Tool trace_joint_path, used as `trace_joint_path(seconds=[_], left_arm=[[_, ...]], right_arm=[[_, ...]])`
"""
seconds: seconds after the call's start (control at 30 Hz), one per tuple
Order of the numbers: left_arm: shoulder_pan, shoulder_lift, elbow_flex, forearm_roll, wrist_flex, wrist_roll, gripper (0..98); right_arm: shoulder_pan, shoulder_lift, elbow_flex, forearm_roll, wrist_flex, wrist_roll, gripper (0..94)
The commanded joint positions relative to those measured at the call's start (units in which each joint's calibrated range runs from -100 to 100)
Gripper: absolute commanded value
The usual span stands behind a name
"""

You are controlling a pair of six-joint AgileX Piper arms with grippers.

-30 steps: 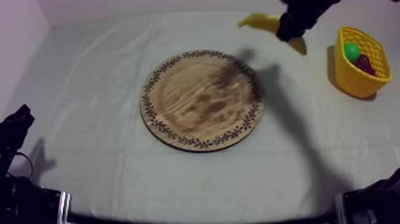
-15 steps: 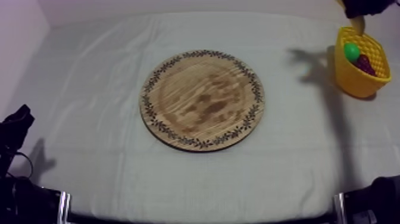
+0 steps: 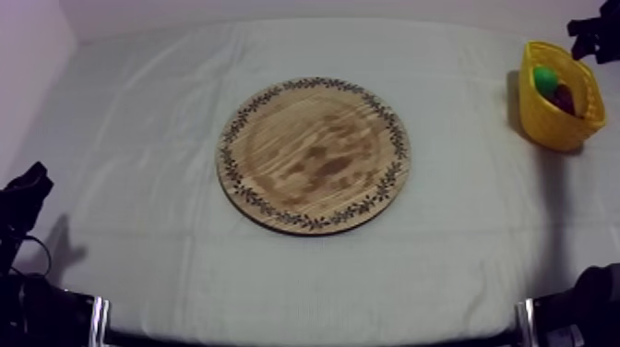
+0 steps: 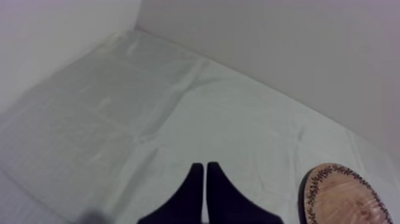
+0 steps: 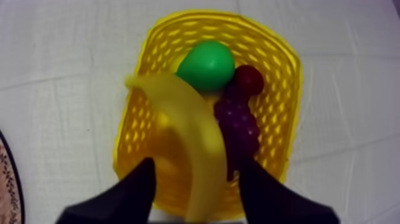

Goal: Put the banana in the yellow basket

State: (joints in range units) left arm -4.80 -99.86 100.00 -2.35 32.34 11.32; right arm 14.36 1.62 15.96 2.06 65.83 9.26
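Yellow banana (image 5: pixel 196 137) has gone from mid-air past the board (image 3: pixel 314 152) to right over the far-right basket (image 5: pixel 280 65). On the right gripper (image 5: pixel 196 170) the fingers are spread with the banana loose between them, so I reckon it's dropping in. The left gripper (image 4: pixel 205 173) sits idle, fingers pressed together.

The left gripper (image 4: pixel 205 168) has two matt black fingers (image 4: pixel 191 193), broad at the root and tapering to blunt tips. The right gripper (image 5: pixel 196 170) has the same smooth, unmarked black fingers (image 5: pixel 138 192). In the top view the left arm (image 3: pixel 23 198) is a lumpy black shape at lower left, the right arm (image 3: pixel 595 295) a rounded black mass at lower right
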Motion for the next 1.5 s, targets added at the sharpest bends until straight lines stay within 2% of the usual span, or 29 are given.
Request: trace_joint_path(seconds=[0.0, 0.1, 0.23, 0.47, 0.67, 0.8, 1.13, 1.23, 1.47], left_arm=[[-0.01, 0.04, 0.00, -0.02, 0.00, -0.02, 0.1], [-0.01, 0.04, 0.00, -0.02, 0.00, -0.02, 0.1], [-0.01, 0.04, 0.00, -0.02, 0.00, -0.02, 0.1], [-0.01, 0.04, 0.00, -0.02, 0.00, -0.02, 0.1], [-0.01, 0.04, 0.00, -0.02, 0.00, -0.02, 0.1], [-0.01, 0.04, 0.00, -0.02, 0.00, 0.00, 0.1], [-0.01, 0.04, 0.00, -0.02, 0.00, -0.02, 0.1], [-0.01, 0.04, 0.00, -0.02, 0.00, -0.02, 0.1], [-0.01, 0.04, 0.00, -0.02, 0.00, -0.02, 0.1]], right_arm=[[0.02, -1.24, -0.05, 0.22, 0.47, -0.44, 59.6], [0.40, -4.19, -0.09, -1.01, 1.00, 0.39, 63.0], [0.60, -10.21, 0.66, -2.88, 1.42, 1.64, 58.8], [-0.95, -22.29, 3.41, -4.97, 3.55, 2.14, 44.2], [-2.29, -32.95, 10.06, -6.68, 1.64, 3.87, 23.1], [-4.39, -40.47, 16.92, -6.56, -1.20, 3.45, 13.4], [-8.55, -60.12, 40.10, -7.43, -11.32, 3.45, 3.3], [-10.33, -66.72, 47.68, -6.78, -14.04, 3.18, 1.3], [-14.60, -78.32, 60.75, -4.85, -15.96, 1.99, 0.3]])
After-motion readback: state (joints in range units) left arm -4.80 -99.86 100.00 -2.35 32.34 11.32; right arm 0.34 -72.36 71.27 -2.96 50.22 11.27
